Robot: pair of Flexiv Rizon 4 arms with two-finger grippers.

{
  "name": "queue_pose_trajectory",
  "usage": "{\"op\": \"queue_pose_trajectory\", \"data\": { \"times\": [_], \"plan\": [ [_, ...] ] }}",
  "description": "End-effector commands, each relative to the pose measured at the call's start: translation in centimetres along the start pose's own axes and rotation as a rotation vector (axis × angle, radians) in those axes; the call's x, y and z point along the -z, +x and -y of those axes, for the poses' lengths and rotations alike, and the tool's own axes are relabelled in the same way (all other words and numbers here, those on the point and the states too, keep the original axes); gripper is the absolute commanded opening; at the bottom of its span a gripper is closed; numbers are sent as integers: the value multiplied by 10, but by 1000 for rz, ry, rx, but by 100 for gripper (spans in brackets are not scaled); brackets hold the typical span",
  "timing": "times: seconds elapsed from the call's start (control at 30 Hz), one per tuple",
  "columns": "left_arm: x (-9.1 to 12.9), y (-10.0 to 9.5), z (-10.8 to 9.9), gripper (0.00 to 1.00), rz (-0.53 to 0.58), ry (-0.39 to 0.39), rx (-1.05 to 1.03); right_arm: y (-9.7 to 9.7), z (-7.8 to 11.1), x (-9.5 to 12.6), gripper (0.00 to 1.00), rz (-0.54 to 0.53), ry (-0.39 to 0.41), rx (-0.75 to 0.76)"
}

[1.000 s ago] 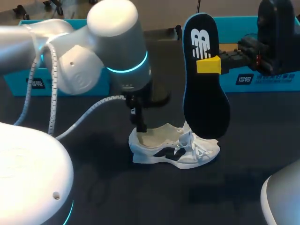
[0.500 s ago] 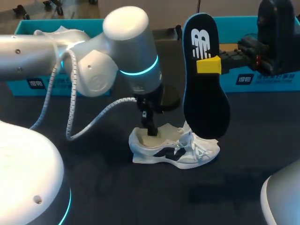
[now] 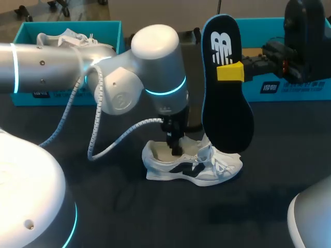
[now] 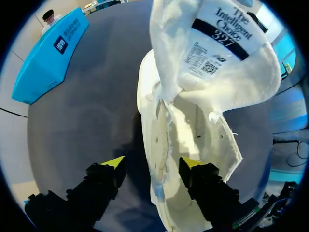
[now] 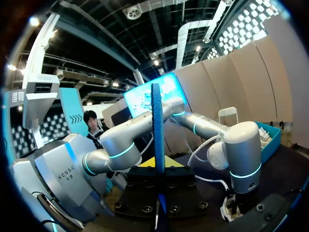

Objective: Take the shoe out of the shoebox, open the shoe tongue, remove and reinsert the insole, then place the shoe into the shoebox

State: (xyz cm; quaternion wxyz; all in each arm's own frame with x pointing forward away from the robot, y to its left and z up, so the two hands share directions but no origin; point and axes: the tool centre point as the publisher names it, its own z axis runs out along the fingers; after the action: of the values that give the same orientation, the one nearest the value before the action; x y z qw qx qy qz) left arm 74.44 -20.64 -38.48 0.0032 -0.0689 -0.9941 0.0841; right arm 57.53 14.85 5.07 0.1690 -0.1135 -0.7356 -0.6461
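left gripper (image 4: 152, 162) parted astride shoe (image 3: 192, 166) side wall, seemingly not pinching, right gripper (image 3: 230, 72) clamps insole (image 3: 225, 111) upright above toe

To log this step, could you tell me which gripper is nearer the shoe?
Left. The left gripper straddles the side of the shoe; the right gripper holds the insole above it.

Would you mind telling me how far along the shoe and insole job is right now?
Done: the shoe is out on the table, its tongue is lifted, and the insole is out. In hand: the right hand holds the insole upright, while the open left hand straddles the shoe's side wall, one finger inside. Left: reinsert the insole and put the shoe into the shoebox.
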Motion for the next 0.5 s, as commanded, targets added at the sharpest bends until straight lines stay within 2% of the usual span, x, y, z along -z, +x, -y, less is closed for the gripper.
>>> {"op": "queue_pose_trajectory", "data": {
  "times": [0.03, 0.1, 0.13, 0.17, 0.5],
  "plan": [
    [-10, 0, 4, 46, -3, -2, 0, -3, -2, -3, 0, -3, 3, -1],
    [-11, 1, 5, 30, -10, -4, 1, -3, -2, -3, 0, -3, 3, -1],
    [-12, 2, 6, 12, -13, -4, 2, -3, -2, -3, 0, -3, 3, -1],
    [-12, 3, 6, 0, -15, -3, 1, -3, -2, -3, 0, -3, 3, -1],
    [3, 9, 3, 0, -12, 20, -50, -3, -2, -3, 0, -3, 3, -1]
  ]
}}
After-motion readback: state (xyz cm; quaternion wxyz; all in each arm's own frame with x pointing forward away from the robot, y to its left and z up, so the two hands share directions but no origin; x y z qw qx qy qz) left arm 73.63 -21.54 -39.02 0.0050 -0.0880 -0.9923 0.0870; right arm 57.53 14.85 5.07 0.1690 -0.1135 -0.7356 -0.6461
